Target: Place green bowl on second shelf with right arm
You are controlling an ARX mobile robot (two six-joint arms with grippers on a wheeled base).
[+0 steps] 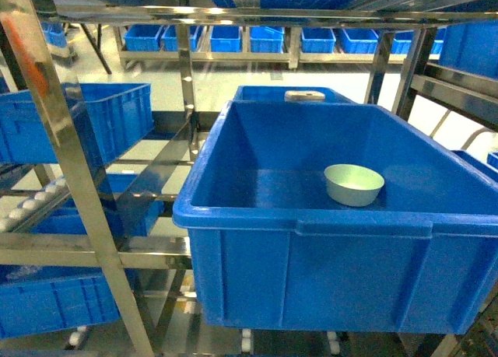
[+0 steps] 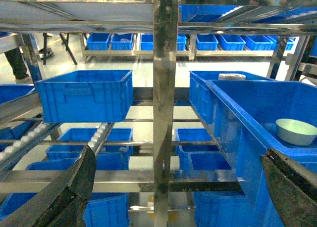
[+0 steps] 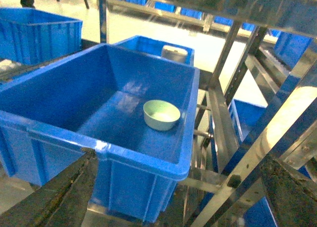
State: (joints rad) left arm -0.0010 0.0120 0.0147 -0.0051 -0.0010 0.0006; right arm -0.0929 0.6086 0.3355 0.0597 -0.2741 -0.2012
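Green bowl (image 1: pixel 354 183): plain pale mint. Crate (image 1: pixel 311 256) on second shelf: solid deep blue. Rack post (image 2: pixel 165 108): shiny silver steel.

we see a warehouse or stockroom: stainless-steel flow racks (image 2: pixel 166 113) with white roller rails (image 1: pixel 35 200) carry rows of identical blue plastic crates (image 2: pixel 84 96) on several tiers. a further long rack of small blue bins (image 1: pixel 257 38) lines the far side of a pale, glossy floor (image 1: pixel 327 78).
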